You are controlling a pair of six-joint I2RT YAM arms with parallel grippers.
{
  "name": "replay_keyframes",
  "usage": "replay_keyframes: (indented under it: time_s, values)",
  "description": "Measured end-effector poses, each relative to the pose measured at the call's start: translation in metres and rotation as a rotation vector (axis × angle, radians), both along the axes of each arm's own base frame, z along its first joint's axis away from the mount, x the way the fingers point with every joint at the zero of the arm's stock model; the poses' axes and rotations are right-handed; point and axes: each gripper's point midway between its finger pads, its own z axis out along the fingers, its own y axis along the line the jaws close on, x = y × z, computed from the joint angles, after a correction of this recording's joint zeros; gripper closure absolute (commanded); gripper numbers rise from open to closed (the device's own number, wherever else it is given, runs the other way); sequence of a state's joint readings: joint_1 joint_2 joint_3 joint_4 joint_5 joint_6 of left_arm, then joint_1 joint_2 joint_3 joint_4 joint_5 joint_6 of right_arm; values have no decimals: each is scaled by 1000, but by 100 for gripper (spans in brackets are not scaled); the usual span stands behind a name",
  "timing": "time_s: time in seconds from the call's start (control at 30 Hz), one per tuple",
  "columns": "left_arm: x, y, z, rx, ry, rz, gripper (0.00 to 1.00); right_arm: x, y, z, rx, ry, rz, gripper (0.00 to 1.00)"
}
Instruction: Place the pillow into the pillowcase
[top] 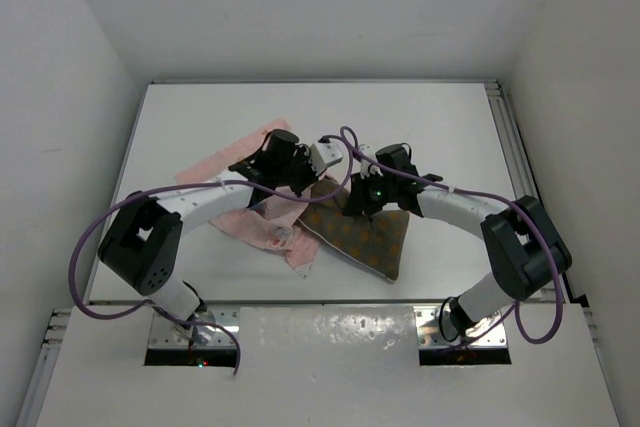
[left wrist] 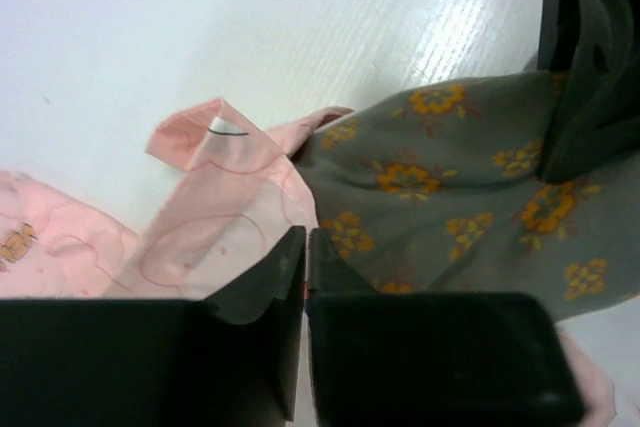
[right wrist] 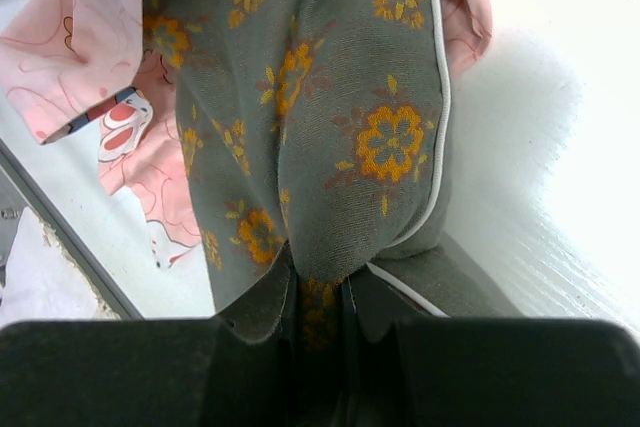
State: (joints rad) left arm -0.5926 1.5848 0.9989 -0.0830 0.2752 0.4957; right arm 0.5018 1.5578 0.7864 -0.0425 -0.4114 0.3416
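White table (top: 200,127), white walls (top: 320,7); right jaws clamped on pillow (top: 365,235), left jaws unclear.

The right tool (right wrist: 320,299) is pinching a fold of the pillow (right wrist: 330,117) between nearly closed jaws. The pillowcase (right wrist: 85,42) is lying bunched along its left side; the counter (right wrist: 545,137) is showing at right.

From my end I'm seeing a white table (top: 200,127) boxed in by plain white walls (top: 330,7) on three sides, with a metal rail (top: 505,137) along its right edge. Lighting's bright and even.
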Motion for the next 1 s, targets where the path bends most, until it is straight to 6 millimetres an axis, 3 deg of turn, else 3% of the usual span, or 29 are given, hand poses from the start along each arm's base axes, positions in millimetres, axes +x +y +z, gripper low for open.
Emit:
replay_keyframes:
  time_s: [0.33, 0.37, 0.4, 0.5, 0.73, 0.83, 0.87, 0.93, 1.0]
  values:
    - [0, -1, 4, -14, -9, -10, 100, 0, -1, 1, -4, -3, -8, 100]
    - [-1, -1, 5, -17, -7, -15, 93, 0, -2, 1, -4, -4, -9, 100]
    - [-3, -1, 5, -18, -4, -20, 68, 0, -2, 2, -5, -5, -10, 100]
    - [-8, -2, 2, -13, 14, -45, 59, 0, -3, 1, -9, -4, -12, 100]
    - [-16, 11, -18, 67, 21, -35, 68, -3, -4, 2, -12, -8, -13, 100]
    - [-12, 18, -24, 106, 0, -14, 78, -7, -6, 1, -13, -8, -14, 100]
    - [-11, 20, -24, 114, -5, -10, 89, -8, -7, 1, -15, -7, -15, 100]
    - [-9, 21, -25, 124, -14, -8, 100, -9, -8, 0, -15, -7, -19, 100]
    - [-10, 20, -25, 124, -13, -10, 100, -9, -8, 0, -14, -9, -22, 100]
